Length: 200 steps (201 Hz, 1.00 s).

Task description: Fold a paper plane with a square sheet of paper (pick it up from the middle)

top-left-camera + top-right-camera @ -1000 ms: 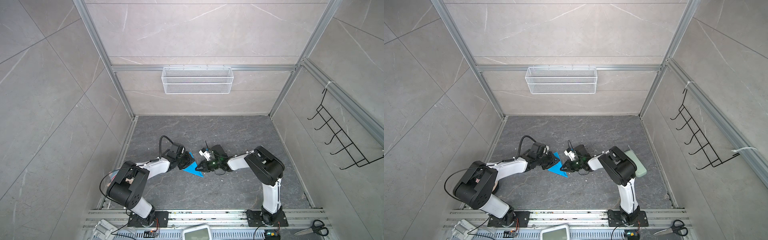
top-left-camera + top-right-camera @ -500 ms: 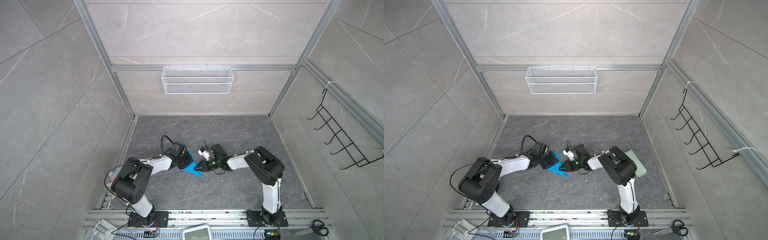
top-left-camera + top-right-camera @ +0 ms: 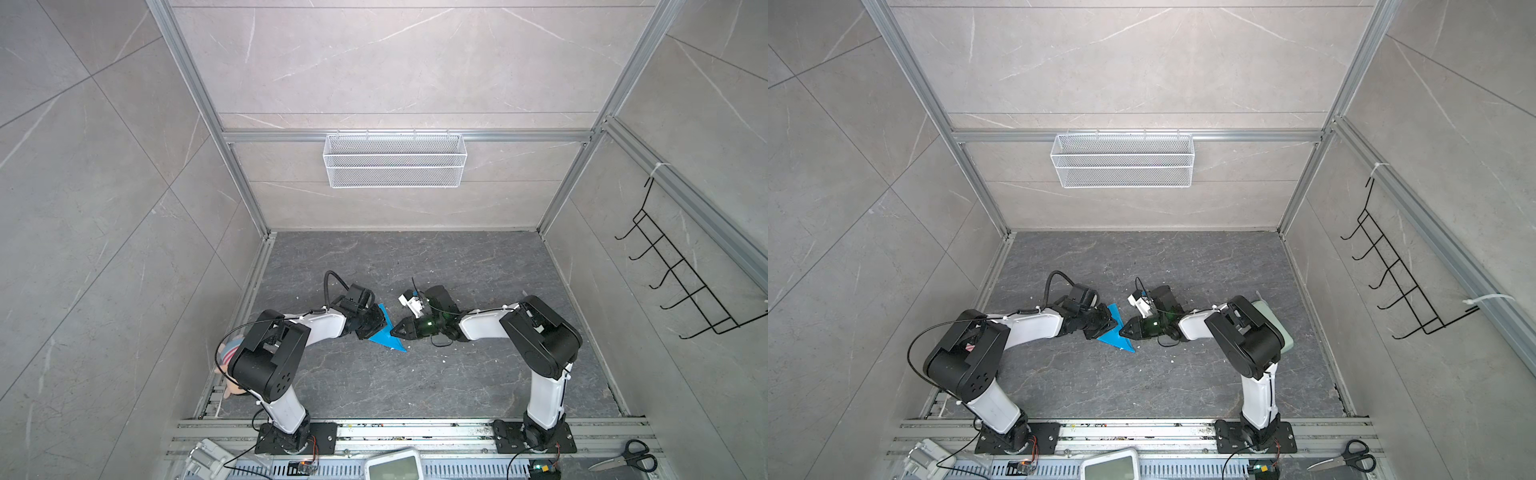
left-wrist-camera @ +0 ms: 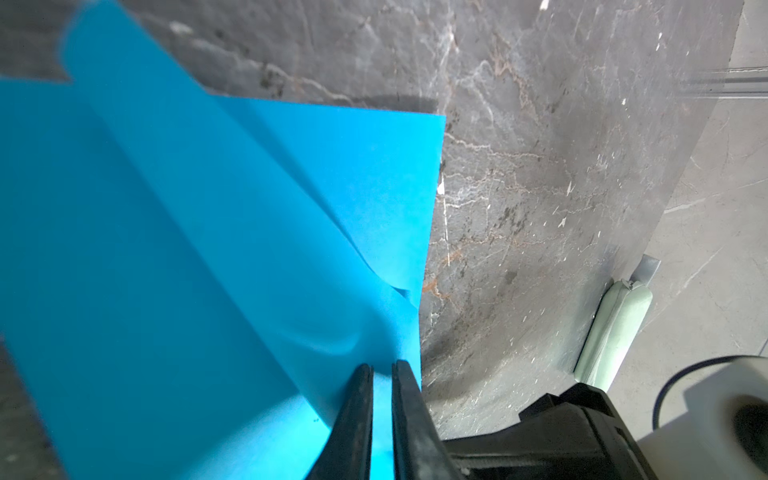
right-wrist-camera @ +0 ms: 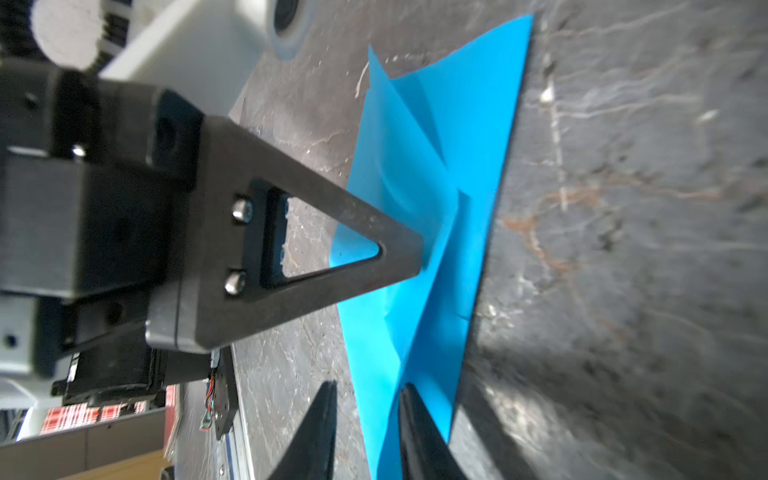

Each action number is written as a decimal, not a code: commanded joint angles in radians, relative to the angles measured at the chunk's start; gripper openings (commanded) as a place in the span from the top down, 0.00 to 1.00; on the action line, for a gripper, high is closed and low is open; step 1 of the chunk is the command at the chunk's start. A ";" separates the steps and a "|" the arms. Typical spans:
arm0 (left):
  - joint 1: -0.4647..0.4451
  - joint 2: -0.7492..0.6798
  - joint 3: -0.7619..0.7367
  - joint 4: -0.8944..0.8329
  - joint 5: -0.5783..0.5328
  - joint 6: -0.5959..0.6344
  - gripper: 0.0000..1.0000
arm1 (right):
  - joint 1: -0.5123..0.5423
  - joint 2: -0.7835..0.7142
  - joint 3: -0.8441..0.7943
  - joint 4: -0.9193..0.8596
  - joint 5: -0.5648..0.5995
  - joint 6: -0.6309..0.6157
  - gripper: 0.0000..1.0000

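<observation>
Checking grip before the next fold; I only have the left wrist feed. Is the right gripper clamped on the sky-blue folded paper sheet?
Observer: No. The right gripper has its jaws apart, and one edge of the sky-blue folded paper sheet shows in the gap.
Operator: Where does its sharp corner point?
Observer: In both top views, toward the aluminium front rail, beside the right gripper's tip.
Operator: Loose tools nearby?
Observer: A pair of black-handled metal scissors lies at the front right corner, beyond that rail, far from the paper.
</observation>
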 commanded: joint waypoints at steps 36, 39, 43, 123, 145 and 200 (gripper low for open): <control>0.001 0.001 0.023 -0.013 -0.019 -0.015 0.84 | 0.015 -0.006 0.028 -0.135 0.057 -0.098 0.72; 0.001 0.000 0.022 -0.014 -0.020 -0.014 0.84 | 0.017 -0.005 0.030 -0.141 0.057 -0.102 0.72; 0.001 0.001 0.021 -0.014 -0.021 -0.015 0.84 | 0.020 -0.004 0.033 -0.147 0.060 -0.107 0.72; 0.003 -0.001 0.018 -0.025 -0.039 -0.022 0.84 | 0.057 0.022 0.066 -0.246 0.117 -0.209 0.76; 0.003 -0.005 0.021 -0.030 -0.039 -0.022 0.84 | 0.058 0.023 0.057 -0.260 0.137 -0.244 0.79; 0.015 -0.062 0.022 -0.044 -0.035 0.003 0.84 | 0.049 0.041 0.022 -0.197 0.103 -0.214 0.94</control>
